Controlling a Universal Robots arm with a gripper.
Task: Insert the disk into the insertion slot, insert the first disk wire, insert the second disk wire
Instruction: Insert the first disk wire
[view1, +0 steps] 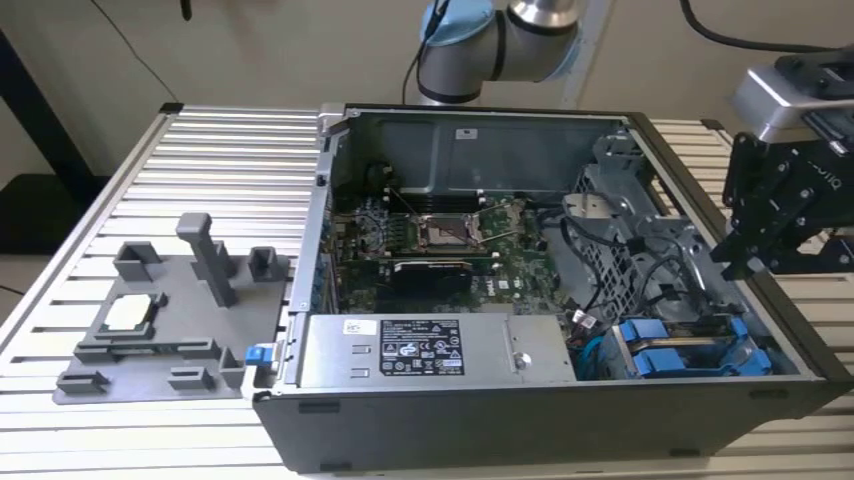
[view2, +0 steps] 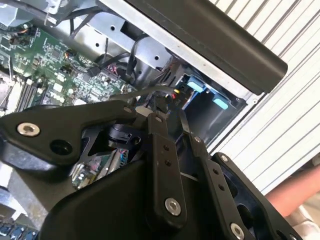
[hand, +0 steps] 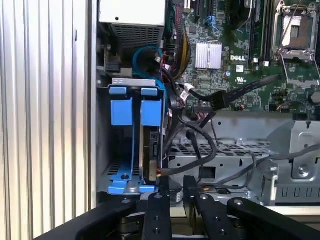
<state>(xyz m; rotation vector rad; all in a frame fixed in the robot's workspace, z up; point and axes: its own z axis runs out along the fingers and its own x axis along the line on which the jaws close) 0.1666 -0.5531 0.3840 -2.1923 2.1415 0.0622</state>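
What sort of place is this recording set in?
Probably a robotics lab workbench, not an office: an opened computer case lies on a slatted metal table, a robot arm rises beyond it, and a grey parts jig sits beside it.

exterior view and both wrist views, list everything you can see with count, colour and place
table: one, silver, slatted, under everything
computer case: one, dark grey, open, on the table
circuit board: one, green, on the case floor
power-supply box: one, silver, labelled, at the case's near wall
disk: one, silver-grey, in a blue carrier in the case corner
other carrier: one, blue, beside the disk
cables: several, black, near the carriers
fixture plate: one, grey, on the table at the exterior view's left
robot arm: one, silver and blue, behind the case
gripper: one, black, open, empty, above the case's edge at the exterior view's right
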